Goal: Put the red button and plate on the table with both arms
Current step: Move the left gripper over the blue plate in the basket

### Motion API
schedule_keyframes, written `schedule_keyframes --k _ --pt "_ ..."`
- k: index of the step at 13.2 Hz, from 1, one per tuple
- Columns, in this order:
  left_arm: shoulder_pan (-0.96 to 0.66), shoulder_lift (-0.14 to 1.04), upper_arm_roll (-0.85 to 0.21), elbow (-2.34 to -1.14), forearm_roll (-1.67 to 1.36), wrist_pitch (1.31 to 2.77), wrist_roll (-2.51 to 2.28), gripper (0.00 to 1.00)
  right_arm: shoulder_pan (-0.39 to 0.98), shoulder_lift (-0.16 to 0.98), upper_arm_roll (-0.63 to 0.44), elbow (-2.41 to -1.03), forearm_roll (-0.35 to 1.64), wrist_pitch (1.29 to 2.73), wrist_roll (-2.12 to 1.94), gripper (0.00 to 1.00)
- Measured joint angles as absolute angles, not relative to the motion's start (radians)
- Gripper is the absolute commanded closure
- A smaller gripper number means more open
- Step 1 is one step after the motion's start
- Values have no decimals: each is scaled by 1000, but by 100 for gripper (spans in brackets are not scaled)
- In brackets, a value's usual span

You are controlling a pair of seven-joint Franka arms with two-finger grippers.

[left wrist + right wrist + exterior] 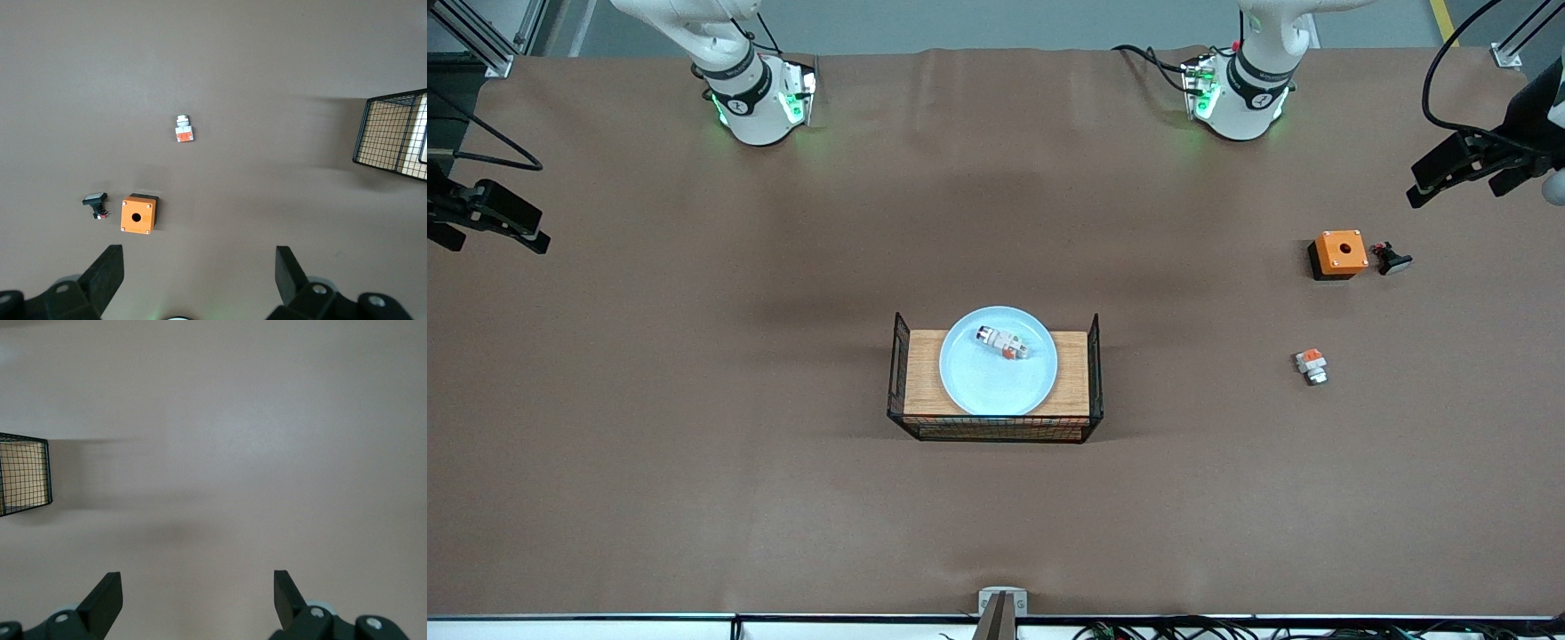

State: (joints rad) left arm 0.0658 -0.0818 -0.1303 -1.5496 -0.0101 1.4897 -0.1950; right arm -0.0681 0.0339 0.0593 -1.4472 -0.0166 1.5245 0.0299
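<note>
The pale-blue plate [987,384] rests on a small wooden-topped black wire rack [921,378] in the middle of the brown table [694,400]. The red button [1003,342], white with a red middle, lies in the plate near the rim that faces the robots' bases. My left gripper [199,263] hangs open and empty high over the left arm's end of the table [1463,178], above the orange box. High over the right arm's end, my right gripper [197,587] is open and empty too [485,227]. Each wrist view catches only a corner of the rack [393,137] [23,473].
An orange box with a hole [1340,252] [138,214] sits toward the left arm's end, with a small black part [1392,259] [97,204] beside it. A white-grey block with an orange top [1312,364] [184,129] lies nearer the front camera than the box.
</note>
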Motion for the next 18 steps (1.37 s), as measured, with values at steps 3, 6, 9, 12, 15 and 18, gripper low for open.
schedule_keyframes --k 3,6,9,12,15,18 --pt "66 -82 -130 -1547 -10 1488 -195 0 -68 34 59 -1447 -17 1524 30 0" --pt "65 -81 -131 -1545 -10 1488 -195 0 -68 34 59 -1447 -17 1525 30 0" --pt "52 -63 -150 -1545 -11 1488 -204 0 -68 34 60 -1447 -17 1525 30 0" --pt "40 -32 -264 -1544 -11 1488 -368 0 -68 34 60 -1446 -17 1525 30 0" --pt "29 33 -439 -1497 -12 1497 -637 0 -68 34 61 -1445 -17 1526 30 0" --pt "12 150 -590 -1405 -12 1550 -902 0 -66 34 63 -1444 -17 1526 30 0"
